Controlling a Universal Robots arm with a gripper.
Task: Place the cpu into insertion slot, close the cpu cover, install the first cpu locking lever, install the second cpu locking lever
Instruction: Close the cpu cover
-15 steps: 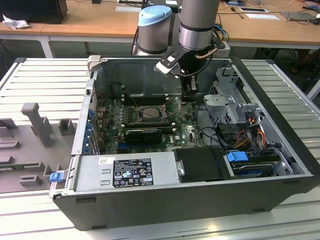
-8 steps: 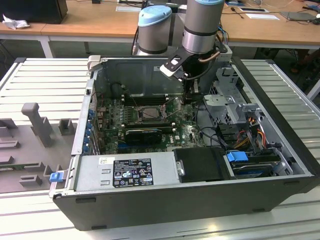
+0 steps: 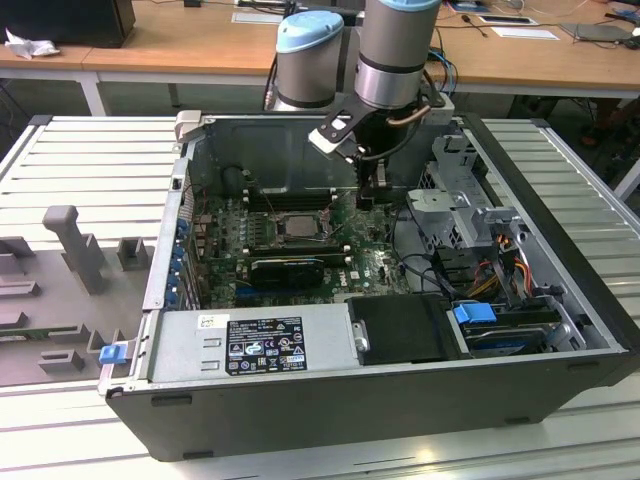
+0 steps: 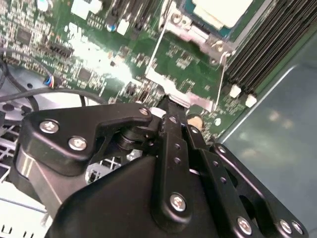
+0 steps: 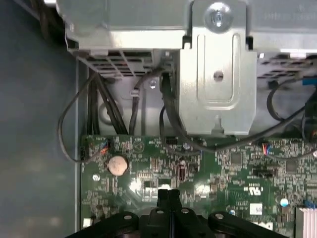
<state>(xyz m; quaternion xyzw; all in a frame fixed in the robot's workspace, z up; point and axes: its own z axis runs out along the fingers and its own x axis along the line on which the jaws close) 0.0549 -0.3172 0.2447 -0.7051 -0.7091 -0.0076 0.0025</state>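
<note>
The cpu (image 3: 298,226) lies flat in the insertion slot (image 3: 279,238) on the green board, its pale face up. In the second wrist view the cpu (image 4: 223,10) sits beyond my fingertips, with a silver edge of the cpu cover (image 4: 185,30) along its side. How far the cover is down cannot be told. My gripper (image 3: 376,200) hangs just above the board, on the exterior view's right of the slot. In both wrist views the gripper (image 4: 171,105) (image 5: 168,194) is shut, black fingers pressed together with nothing between them.
Long black memory slots (image 4: 267,44) run beside the slot. A silver drive cage (image 5: 213,84) with black cables (image 5: 74,129) stands close past the fingertips, above a coin cell (image 5: 118,164). A power supply (image 3: 250,345) fills the case front, and a black card (image 3: 285,268) sits near the socket.
</note>
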